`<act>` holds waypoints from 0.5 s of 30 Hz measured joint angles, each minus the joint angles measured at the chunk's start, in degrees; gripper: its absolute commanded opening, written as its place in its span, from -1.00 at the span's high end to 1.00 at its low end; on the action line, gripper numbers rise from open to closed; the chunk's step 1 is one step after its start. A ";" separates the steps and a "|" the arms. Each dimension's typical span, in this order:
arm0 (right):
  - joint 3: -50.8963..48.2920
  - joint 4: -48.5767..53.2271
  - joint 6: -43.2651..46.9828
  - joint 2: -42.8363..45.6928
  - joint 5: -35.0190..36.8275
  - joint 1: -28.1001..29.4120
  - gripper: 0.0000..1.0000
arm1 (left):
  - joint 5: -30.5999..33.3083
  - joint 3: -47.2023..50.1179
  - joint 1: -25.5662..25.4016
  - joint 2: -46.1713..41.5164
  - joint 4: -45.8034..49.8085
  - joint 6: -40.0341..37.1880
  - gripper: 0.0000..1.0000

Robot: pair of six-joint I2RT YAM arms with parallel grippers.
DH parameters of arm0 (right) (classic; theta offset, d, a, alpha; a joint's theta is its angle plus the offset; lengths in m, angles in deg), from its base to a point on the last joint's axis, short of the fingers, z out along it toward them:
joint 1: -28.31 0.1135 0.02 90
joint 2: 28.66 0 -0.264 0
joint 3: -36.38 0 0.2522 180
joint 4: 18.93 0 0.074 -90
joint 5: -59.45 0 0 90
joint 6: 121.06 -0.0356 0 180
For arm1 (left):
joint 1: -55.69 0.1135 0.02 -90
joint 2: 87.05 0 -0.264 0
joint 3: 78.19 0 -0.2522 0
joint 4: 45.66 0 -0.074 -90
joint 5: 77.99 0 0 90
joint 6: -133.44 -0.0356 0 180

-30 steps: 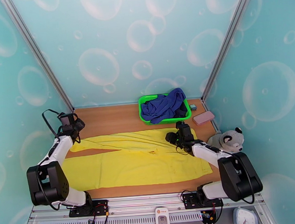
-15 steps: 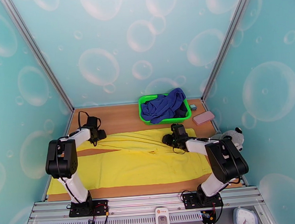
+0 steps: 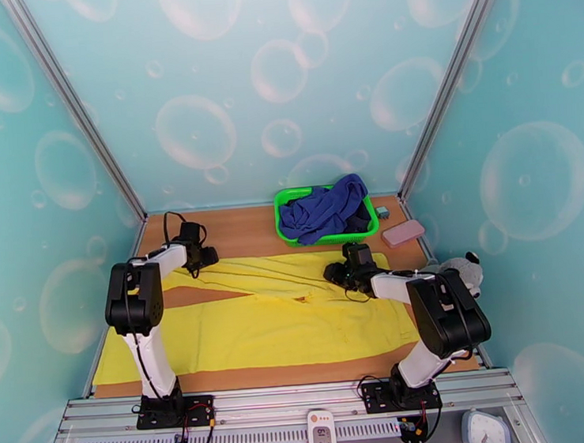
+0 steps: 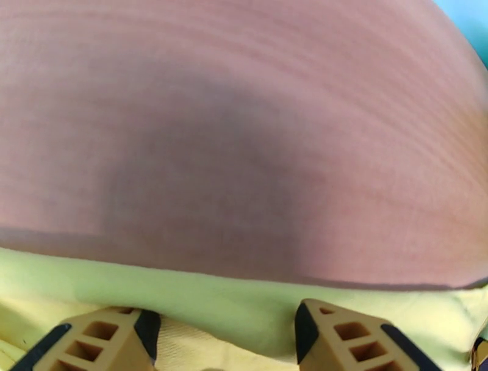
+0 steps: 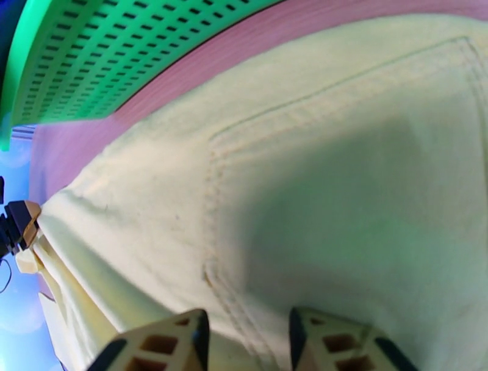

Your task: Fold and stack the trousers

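Observation:
The yellow trousers lie spread flat across the wooden table, waist to the right and both legs running left. My left gripper sits low at the far edge of the far leg. In the left wrist view my left gripper stands open, its tan fingertips over the trousers' hem with bare wood beyond. My right gripper rests on the far side of the waist. Close up, my right gripper is open over a stitched pocket seam of the trousers.
A green basket holding a blue cloth stands at the back, just beyond the waist; its perforated wall is close to my right gripper. A pink block and a plush toy lie at the right edge.
My left arm has swung from the table's left edge rightward to the far leg's far edge. My right arm's elbow has lifted while its gripper stayed at the waist.

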 measured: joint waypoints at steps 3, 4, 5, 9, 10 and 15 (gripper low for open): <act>-0.20 -0.61 0.02 0.00 -0.04 -0.46 0.17 | 0.42 -6.82 -0.26 4.68 -0.28 -0.48 -0.28; -0.35 -0.96 0.02 0.02 -0.04 -0.68 0.17 | 0.39 -9.07 -0.31 6.19 -0.42 -0.81 -0.27; -0.44 -1.11 0.09 0.02 -0.07 -0.92 0.17 | 0.42 -11.02 -0.35 7.43 -0.35 -1.05 -0.27; -0.87 -1.20 1.46 0.70 0.61 -1.79 0.17 | 1.62 -13.18 -0.17 7.87 -1.14 -2.47 -0.24; -1.49 -0.96 1.95 1.64 1.07 -1.79 0.17 | 2.27 -11.58 0.07 6.25 -2.01 -2.73 -0.22; -4.02 1.27 4.96 11.08 4.68 -0.42 0.17 | 7.34 0.59 1.92 -9.62 -4.85 -3.08 -0.15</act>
